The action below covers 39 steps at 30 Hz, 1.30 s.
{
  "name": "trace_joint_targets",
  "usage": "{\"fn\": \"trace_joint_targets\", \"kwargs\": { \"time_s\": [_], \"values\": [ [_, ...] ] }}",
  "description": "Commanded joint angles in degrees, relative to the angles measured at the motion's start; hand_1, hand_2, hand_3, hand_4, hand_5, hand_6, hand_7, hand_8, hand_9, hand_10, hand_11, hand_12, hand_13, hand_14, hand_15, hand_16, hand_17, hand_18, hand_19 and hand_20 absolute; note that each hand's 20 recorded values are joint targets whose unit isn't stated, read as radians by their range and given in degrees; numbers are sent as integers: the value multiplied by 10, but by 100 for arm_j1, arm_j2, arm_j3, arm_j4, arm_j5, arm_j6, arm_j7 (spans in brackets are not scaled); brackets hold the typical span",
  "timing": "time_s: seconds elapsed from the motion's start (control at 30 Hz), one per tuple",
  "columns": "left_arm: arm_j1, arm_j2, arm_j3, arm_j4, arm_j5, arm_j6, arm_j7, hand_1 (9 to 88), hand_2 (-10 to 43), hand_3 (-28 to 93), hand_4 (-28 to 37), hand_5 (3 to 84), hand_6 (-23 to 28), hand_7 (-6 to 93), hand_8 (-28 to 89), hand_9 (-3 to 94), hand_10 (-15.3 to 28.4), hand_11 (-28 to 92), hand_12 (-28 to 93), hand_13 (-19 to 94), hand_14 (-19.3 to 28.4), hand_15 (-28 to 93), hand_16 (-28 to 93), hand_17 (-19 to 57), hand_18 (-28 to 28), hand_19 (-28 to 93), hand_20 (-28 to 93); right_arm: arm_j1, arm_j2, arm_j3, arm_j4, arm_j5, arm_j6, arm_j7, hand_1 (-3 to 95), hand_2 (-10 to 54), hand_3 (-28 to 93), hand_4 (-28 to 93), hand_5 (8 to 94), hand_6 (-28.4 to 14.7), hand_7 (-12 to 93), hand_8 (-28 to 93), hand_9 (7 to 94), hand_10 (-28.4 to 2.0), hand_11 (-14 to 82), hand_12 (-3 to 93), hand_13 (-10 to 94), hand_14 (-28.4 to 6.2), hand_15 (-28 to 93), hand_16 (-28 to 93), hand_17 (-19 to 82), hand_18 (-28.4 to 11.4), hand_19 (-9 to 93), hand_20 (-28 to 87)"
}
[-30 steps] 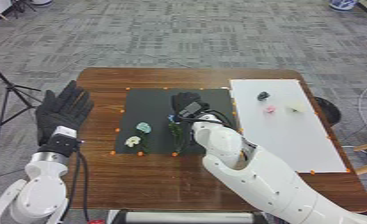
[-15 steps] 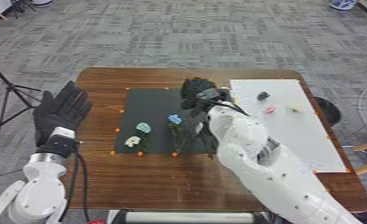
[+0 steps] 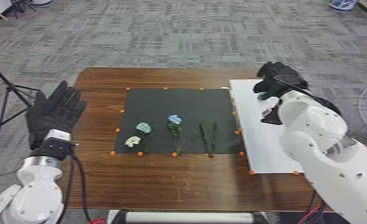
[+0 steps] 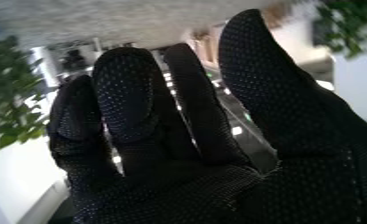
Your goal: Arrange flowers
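Flowers, three, with separate stems: laid on a black mat (image 3: 162,102), between the two hands. Entries ran from left to right. Tripod (image 3: 11,89), black: stood on the floor, left of the left hand. Left hand (image 3: 53,117), gloved in black: lay open beside the table's (image 3: 162,187) left edge, fingers straight, with nothing seen in its hold. White flower (image 3: 132,141): lay to the right of the left hand and nearer the robot, lowest bloom of the three. Pale blue-green flower (image 3: 143,127): lay just beyond the white one, farther right from that hand. Blue flower (image 3: 174,119): lay farther right again, its leafy stem toward the robot. Two dark green stems (image 3: 203,136): lay side by side on the mat, left of the right hand and nearer the robot, between it and the blue flower. White board (image 3: 266,157): stretched beneath the right hand and toward the robot. Right hand (image 3: 282,80): was raised over the board's far end, open, fingers mostly straight, thumb spread apart, nothing seen gripped.
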Motion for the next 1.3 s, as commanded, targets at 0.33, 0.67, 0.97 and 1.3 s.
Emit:
{"fn": "trace_joint_targets", "kwargs": {
  "time_s": [0.33,0.67,0.97,1.3],
  "values": [
    [83,-31,-12,-72,-75,246,216,235,191,692,-283,401,66,115,-91,290,120,166,82,213,101,191,-46,-48,106,228,112,-187,87,-96,682,-339,-140,-29,472,-95,811,-280,520,-61,109,-102,463,-150,127,117,617,-118,718,335,352,-254,855,390],
    [120,-25,-40,-115,-119,394,238,237,192,693,-283,398,65,116,-92,280,117,166,81,212,101,194,-49,-49,106,230,112,-8,-21,-338,1195,-471,-440,-51,499,-95,801,-282,526,-56,115,-104,462,-146,131,110,620,-109,712,357,358,-252,859,387],
    [114,-37,-18,-119,-125,332,213,238,192,694,-283,395,64,119,-93,273,115,170,79,209,99,191,-48,-49,105,229,111,44,-67,-435,1551,-529,-435,-6,546,-95,777,-282,556,-35,143,-116,523,-134,152,116,628,-88,690,384,366,-244,858,386],
    [104,-31,-43,-128,-259,400,205,238,192,696,-283,397,67,120,-93,274,118,175,80,210,107,204,-47,-50,105,232,112,-124,-28,-503,1614,-711,44,34,618,-95,725,-283,671,0,215,-72,722,-95,130,301,667,-63,647,435,386,-232,853,409]
  ]
}}
